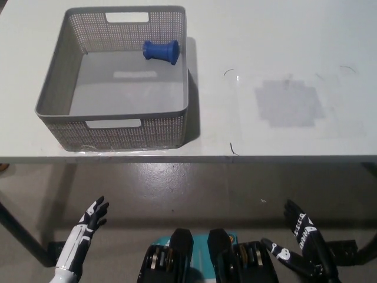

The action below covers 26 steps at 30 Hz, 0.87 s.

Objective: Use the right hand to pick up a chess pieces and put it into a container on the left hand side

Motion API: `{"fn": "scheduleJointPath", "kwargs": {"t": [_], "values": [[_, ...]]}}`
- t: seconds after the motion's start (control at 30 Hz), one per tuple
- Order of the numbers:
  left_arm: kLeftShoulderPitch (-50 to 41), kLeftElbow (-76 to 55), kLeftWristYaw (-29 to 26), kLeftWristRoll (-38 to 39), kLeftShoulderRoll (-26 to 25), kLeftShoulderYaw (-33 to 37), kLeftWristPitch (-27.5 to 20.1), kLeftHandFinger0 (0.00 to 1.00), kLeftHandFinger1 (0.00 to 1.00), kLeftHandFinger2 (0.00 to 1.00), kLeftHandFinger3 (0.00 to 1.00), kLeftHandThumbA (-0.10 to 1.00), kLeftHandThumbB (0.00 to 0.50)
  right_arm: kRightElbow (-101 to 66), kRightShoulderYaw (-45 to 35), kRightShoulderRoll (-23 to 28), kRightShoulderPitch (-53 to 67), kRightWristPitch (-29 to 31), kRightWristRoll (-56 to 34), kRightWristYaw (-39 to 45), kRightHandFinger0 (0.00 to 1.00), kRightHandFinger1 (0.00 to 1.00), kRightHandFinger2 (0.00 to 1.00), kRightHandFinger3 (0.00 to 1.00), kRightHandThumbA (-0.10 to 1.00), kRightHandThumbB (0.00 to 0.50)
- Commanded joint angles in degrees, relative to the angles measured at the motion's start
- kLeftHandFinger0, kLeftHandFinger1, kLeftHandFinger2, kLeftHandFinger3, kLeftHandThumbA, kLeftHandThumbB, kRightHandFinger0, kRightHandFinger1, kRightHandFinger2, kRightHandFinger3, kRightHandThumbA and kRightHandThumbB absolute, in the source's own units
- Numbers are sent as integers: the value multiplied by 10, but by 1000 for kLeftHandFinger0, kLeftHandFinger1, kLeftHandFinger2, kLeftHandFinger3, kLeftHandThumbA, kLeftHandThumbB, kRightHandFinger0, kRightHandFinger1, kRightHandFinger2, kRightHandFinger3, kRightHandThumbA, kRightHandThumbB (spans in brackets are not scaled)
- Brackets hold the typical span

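Note:
A blue chess piece (pixel 161 51) lies on its side inside the grey mesh basket (pixel 112 130), near the basket's far right corner. My black right hand (pixel 300 244) hangs open below the table's front edge at the lower right, holding nothing. My white left hand (pixel 88 221) rests open at the lower left, also below the table.
The white table (pixel 283 35) carries the basket at its left. A pale grey patch (pixel 288 103) and a few thin dark marks show on the table's right half. Bare floor (pixel 177 183) lies below the front edge.

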<state>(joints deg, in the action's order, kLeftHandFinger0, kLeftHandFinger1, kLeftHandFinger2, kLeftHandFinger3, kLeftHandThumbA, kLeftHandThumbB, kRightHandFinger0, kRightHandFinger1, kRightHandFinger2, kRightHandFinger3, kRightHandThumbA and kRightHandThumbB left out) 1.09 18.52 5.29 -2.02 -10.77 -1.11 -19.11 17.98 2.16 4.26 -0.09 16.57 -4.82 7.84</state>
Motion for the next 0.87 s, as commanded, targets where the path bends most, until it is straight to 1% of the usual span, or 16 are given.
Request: {"fn": "scheduleJointPath", "kwargs": {"t": [0.0, 0.03, 0.07, 0.13, 0.17, 0.23, 0.27, 0.37, 0.43, 0.47, 0.5, 0.57, 0.63, 0.67, 0.7, 0.83], "values": [[1, -13, -11, -2, 2, -5, -1, 1000, 1000, 1000, 1000, 1000, 145, -6, 1, 7, -8, 16, -10, 19, 1000, 1000, 1000, 1000, 1000, 258], [0, -14, -16, -7, 2, -5, 1, 1000, 1000, 1000, 1000, 1000, 142, -8, 2, 8, -9, 13, -14, 23, 1000, 1000, 1000, 1000, 1000, 266], [1, -19, -20, -10, 3, -7, 6, 1000, 1000, 1000, 1000, 1000, 131, -10, -1, 5, -12, 8, -14, 19, 1000, 1000, 1000, 1000, 1000, 256], [8, -20, -23, -9, 4, -10, 9, 1000, 1000, 1000, 1000, 1000, 115, -11, -4, 1, -21, 5, 0, 3, 1000, 1000, 1000, 1000, 1000, 212], [8, -20, -23, -8, 4, -10, 10, 1000, 1000, 1000, 1000, 1000, 121, -11, -4, -2, -21, 9, 7, -5, 1000, 1000, 1000, 1000, 1000, 194], [9, -19, -25, -10, 4, -11, 6, 1000, 1000, 1000, 1000, 1000, 122, -10, -5, -3, -23, 17, 10, -7, 1000, 1000, 1000, 1000, 1000, 176], [10, -15, -26, -10, 4, -11, 2, 1000, 1000, 1000, 1000, 1000, 114, -10, -6, -5, -25, 14, 8, -8, 1000, 1000, 1000, 1000, 1000, 157], [11, -16, -26, -11, 3, -11, 5, 1000, 1000, 1000, 1000, 1000, 115, -14, -6, -7, -26, 9, 19, -18, 1000, 1000, 1000, 1000, 1000, 136], [16, -24, -26, -12, 2, -11, 15, 1000, 1000, 1000, 1000, 1000, 114, -9, -8, -9, -34, 8, 12, -17, 1000, 1000, 1000, 1000, 1000, 141], [16, -26, -27, -14, 2, -11, 16, 1000, 1000, 1000, 1000, 1000, 113, -10, -9, -10, -34, 7, 10, -16, 1000, 1000, 1000, 1000, 1000, 128], [16, -25, -24, -10, 2, -10, 16, 1000, 1000, 1000, 1000, 1000, 107, -10, -9, -10, -35, 6, 11, -17, 1000, 1000, 1000, 1000, 1000, 132], [15, -27, -22, -9, 1, -10, 22, 1000, 1000, 1000, 1000, 1000, 118, -11, -9, -11, -35, 5, 21, -23, 1000, 1000, 1000, 1000, 1000, 152], [17, -25, -25, -8, 3, -11, 17, 1000, 1000, 1000, 1000, 1000, 112, -13, -6, -8, -39, 2, 34, -28, 1000, 1000, 1000, 1000, 1000, 180], [17, -24, -27, -10, 3, -11, 15, 1000, 1000, 1000, 1000, 1000, 105, -12, -5, -6, -39, 7, 45, -32, 1000, 1000, 1000, 1000, 1000, 173], [13, -26, -27, -12, 2, -11, 16, 1000, 1000, 1000, 1000, 1000, 106, -11, -4, -6, -37, 8, 42, -29, 1000, 1000, 1000, 1000, 1000, 187], [2, -32, -23, -9, 2, -10, 19, 1000, 1000, 1000, 1000, 1000, 116, -8, -1, -5, -26, 19, 38, -22, 1000, 1000, 1000, 1000, 1000, 204]]}}
